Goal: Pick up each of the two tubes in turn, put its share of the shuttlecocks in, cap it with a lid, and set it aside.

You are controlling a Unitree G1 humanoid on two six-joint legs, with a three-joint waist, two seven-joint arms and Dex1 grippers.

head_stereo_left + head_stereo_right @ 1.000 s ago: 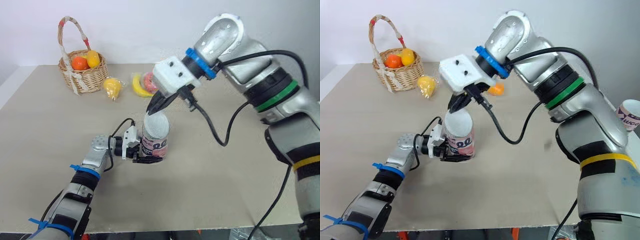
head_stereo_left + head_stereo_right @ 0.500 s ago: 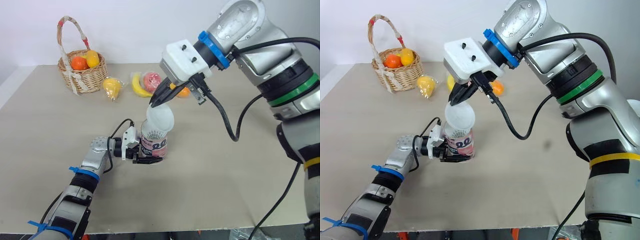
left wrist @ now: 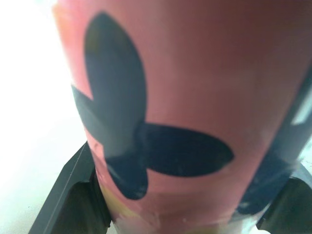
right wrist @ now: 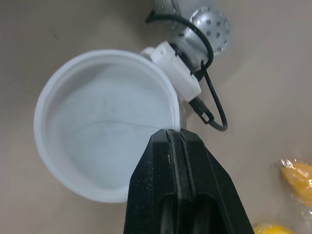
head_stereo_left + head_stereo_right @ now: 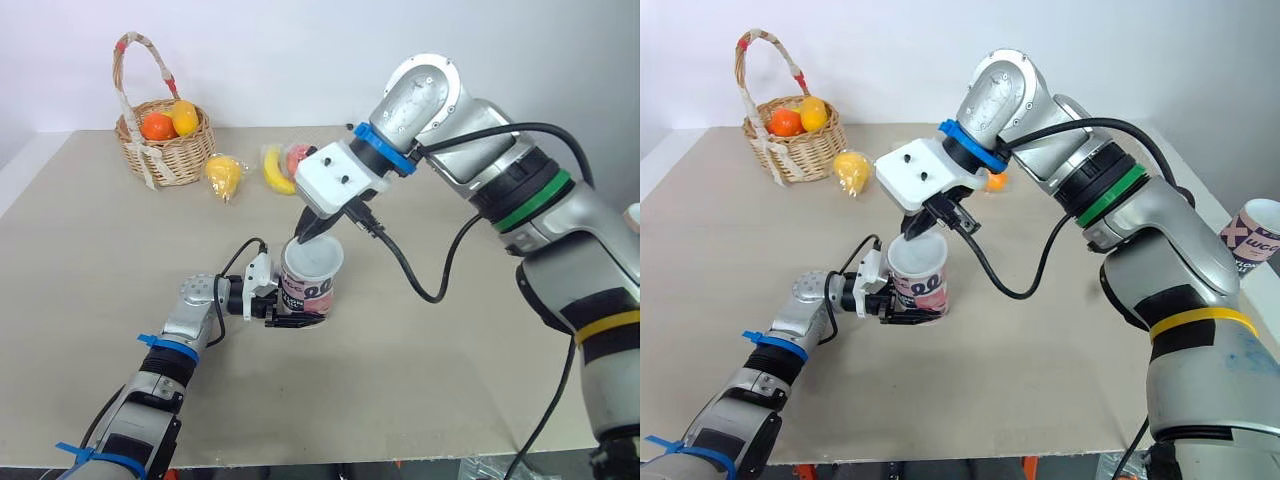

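Observation:
A short pink tube [image 5: 306,295] with black marks stands upright on the table, and my left gripper [image 5: 290,312] is shut around its lower part. In the left wrist view the tube [image 3: 185,97] sits between the two black fingers [image 3: 68,204]. A white round lid [image 5: 314,257] lies level on the tube's mouth with its hollow side up. My right gripper [image 5: 304,234] comes down from above and is shut on the lid's far rim; the right wrist view shows the pinched rim [image 4: 173,131] of the lid [image 4: 97,146]. A second tube [image 5: 1255,235] stands at the far right edge.
A wicker basket [image 5: 170,152] holding fruit stands at the back left of the table [image 5: 420,380]. A bagged yellow fruit [image 5: 225,175], a banana [image 5: 278,172] and an orange [image 5: 992,181] lie behind the tube. The right arm's black cable [image 5: 420,285] hangs just right of the tube.
Half a second ago the right gripper held the lid raised and tilted above the tube. It has since come down and the lid now lies level on the tube's mouth. The left gripper stayed put.

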